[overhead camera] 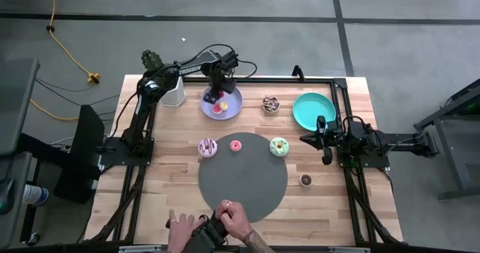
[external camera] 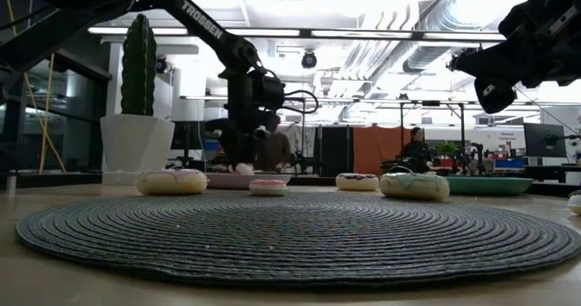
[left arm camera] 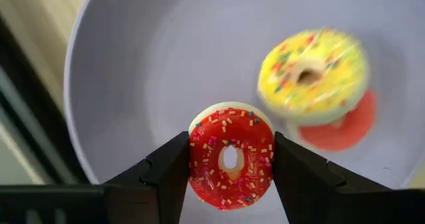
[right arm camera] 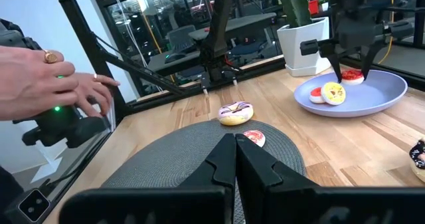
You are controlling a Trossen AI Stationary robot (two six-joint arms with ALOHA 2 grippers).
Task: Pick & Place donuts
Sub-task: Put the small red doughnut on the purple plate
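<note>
Over the lavender plate (overhead camera: 232, 106) at the back of the worktop (overhead camera: 172, 185), left pincer (left arm camera: 230, 159) clamped on a red sprinkled donut (left arm camera: 230, 159), ring held flat between the two fingers. Yellow-iced donut (left arm camera: 312, 76) lies in the same plate beside it, resting partly on a red one (left arm camera: 345, 125).

Step in hand, as judged: placing, with the red donut at the plate and release not yet made. Cannot tell whether the donut touches the plate floor or hangs just above it. Next move calls for the fingers to part without dragging the ring, and a straight lift clear of the yellow donut close by.

Left arm reaches from its base across the back edge, wrist pointing steeply down. Right arm waits near the teal plate (overhead camera: 313, 109); right pincer (right arm camera: 235, 159) fingers pressed together, holding nothing.

Still on the grey mat (overhead camera: 243, 189): a purple-white donut (overhead camera: 207, 148), a pink one (overhead camera: 235, 145) and a green one (overhead camera: 279, 146). A person's hand (overhead camera: 234, 218) rests at the front edge.
</note>
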